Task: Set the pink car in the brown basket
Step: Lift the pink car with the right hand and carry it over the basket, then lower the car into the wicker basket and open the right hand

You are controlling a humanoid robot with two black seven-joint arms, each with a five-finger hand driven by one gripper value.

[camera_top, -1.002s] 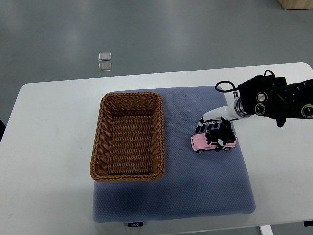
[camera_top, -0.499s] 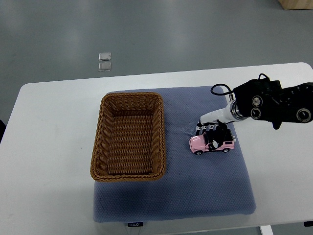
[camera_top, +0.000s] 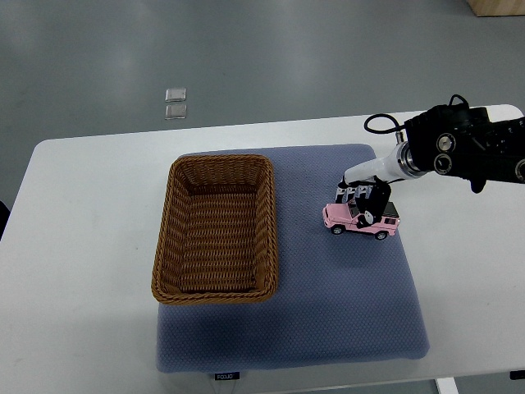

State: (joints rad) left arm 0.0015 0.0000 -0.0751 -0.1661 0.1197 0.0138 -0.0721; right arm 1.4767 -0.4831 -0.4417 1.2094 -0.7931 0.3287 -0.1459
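A grey floor fills the top of the view, with two small clear squares [camera_top: 175,103] lying on it, and below it stands a white surface [camera_top: 82,246] seen steeply from above. A blue-grey padded mat [camera_top: 328,312] covers the middle of the surface. On the left part of the mat sits a brown basket [camera_top: 215,228], woven, rectangular and holding nothing. The pink car [camera_top: 361,219] is to the right of the basket, well apart from it, over the right part of the mat, with its nose toward the basket and its body slightly tilted. The right hand [camera_top: 367,203] reaches in from the right edge on a black arm [camera_top: 467,149] with a white wrist section. Its dark fingers [camera_top: 371,216] curl down over the roof and rear half of the car, closed around it, with the front of the car sticking out to the left of them. Whether the wheels touch the mat cannot be told. The left arm does not show.
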